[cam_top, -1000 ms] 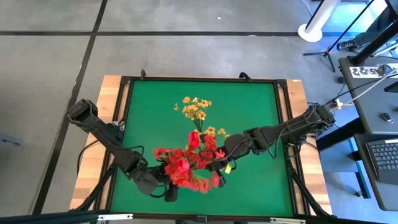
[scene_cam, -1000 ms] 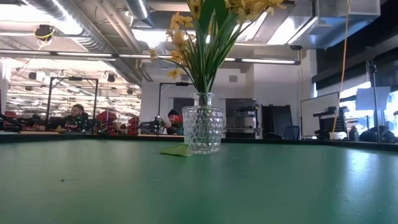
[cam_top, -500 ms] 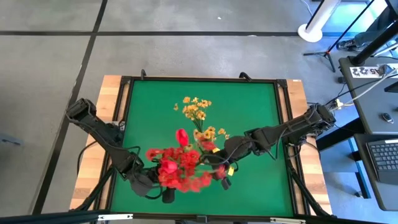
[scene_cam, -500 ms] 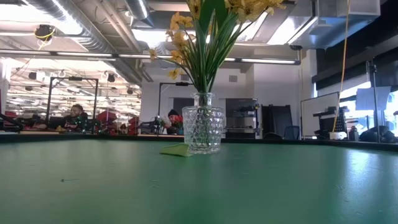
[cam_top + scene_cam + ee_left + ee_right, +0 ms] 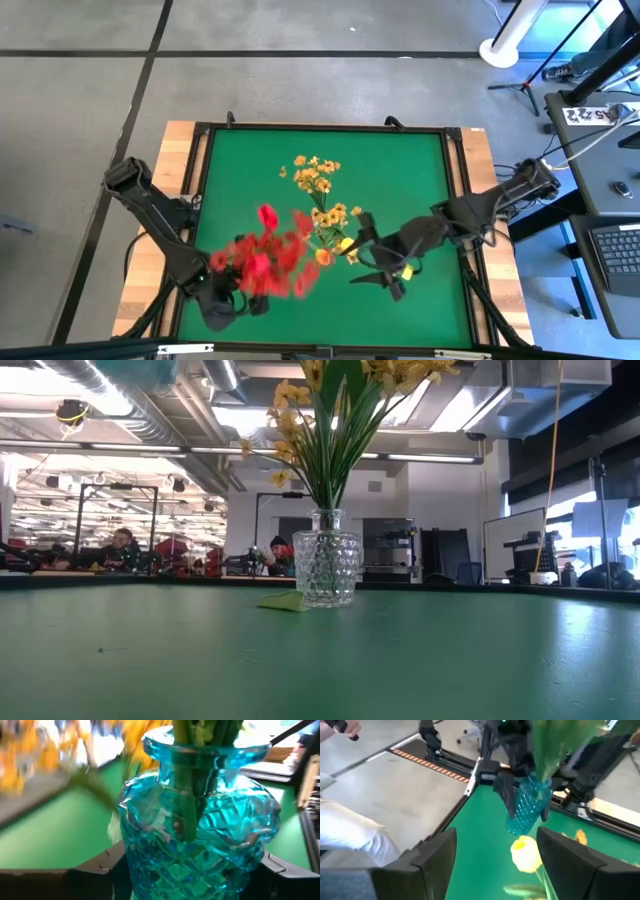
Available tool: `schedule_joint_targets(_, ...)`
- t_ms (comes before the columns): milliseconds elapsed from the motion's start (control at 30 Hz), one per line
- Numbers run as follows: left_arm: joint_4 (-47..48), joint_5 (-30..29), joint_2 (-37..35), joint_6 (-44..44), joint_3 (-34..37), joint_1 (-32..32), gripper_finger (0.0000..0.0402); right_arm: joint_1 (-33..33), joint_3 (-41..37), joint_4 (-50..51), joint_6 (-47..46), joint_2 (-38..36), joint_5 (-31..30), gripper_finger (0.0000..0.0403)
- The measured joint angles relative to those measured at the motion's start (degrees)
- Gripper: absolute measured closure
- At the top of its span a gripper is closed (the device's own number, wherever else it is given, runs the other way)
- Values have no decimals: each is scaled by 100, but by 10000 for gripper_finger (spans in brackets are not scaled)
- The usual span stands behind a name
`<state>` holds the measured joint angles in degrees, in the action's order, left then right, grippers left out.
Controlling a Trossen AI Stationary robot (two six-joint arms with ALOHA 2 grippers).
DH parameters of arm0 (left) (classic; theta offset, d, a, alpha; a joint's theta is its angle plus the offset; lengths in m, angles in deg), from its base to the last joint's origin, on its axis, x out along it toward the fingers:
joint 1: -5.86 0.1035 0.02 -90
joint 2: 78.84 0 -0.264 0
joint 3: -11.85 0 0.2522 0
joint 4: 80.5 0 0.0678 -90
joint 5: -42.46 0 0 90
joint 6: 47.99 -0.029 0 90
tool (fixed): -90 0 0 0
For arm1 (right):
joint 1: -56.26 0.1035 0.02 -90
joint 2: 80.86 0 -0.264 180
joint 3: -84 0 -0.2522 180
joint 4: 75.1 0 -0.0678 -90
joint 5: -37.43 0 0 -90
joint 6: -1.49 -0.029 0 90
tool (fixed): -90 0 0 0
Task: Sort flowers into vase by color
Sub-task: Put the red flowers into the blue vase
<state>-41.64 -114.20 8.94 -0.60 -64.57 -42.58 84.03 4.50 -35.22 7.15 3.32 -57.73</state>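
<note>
the left gripper (image 5: 232,303) holds a blue glass vase (image 5: 200,835) between its fingers, near the front left edge of the green table (image 5: 410,170). red flowers (image 5: 262,258) stand in this vase, blurred. the right gripper (image 5: 385,280) is a little to the right of it, above the table, with fingers (image 5: 432,857) wide apart and nothing between them. a yellow bud (image 5: 526,854) shows just beyond them. a clear vase (image 5: 325,568) with yellow flowers (image 5: 314,174) stands near the middle.
</note>
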Motion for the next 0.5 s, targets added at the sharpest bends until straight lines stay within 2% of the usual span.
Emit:
schedule_joint_targets(100, 233, 204, 54, 1057, 435, 48, 160, 256, 0, 200, -1, -128, -535, 130)
schedule_joint_targets(233, -638, 244, 60, 1676, 1401, 33, 160, 537, 0, 288, 14, -234, -1021, 130)
schedule_joint_targets(367, -2170, 61, 60, 1803, 2504, 62, 160, 679, 0, 345, 11, -244, -1239, 130)
schedule_joint_targets(500, -3476, -726, 60, 1395, 3392, 152, 160, 675, -140, 399, -177, -244, -1262, 130)
